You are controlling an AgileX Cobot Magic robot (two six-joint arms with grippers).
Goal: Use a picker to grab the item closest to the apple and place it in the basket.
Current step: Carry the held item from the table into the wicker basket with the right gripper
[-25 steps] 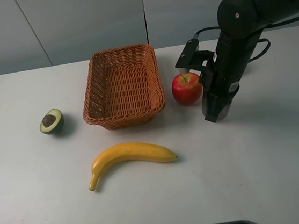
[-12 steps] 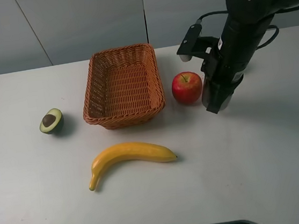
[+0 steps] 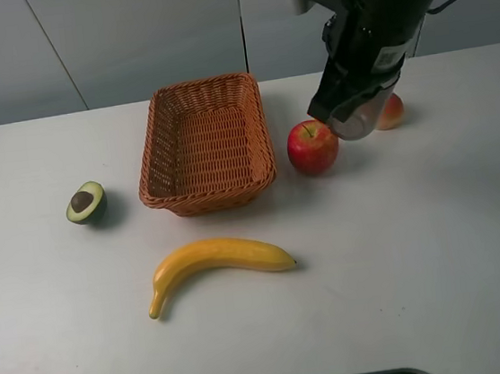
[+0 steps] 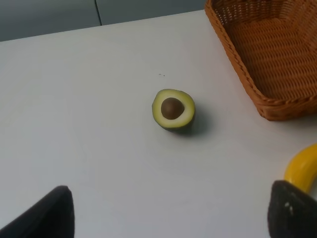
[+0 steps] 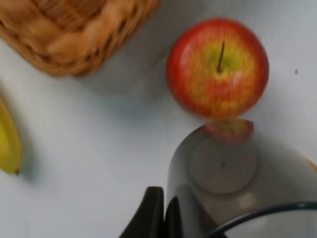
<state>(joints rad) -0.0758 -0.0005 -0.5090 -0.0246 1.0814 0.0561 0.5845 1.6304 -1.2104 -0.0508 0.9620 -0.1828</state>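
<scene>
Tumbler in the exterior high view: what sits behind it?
A small orange-red peach on the table, beyond the tumbler held in the right pincer next to the apple. Only the peach's right side shows; the tumbler and arm cover the rest.

The apple [image 3: 312, 146] stands between the tumbler [image 3: 356, 122] and the basket [image 3: 260, 124].

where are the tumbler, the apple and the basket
tumbler [image 5: 223, 166], right wrist view, on its round see-through bottom
apple [image 3: 312, 148], exterior high view, on its red front side
basket [image 3: 210, 196], exterior high view, on its near woven wall
</scene>
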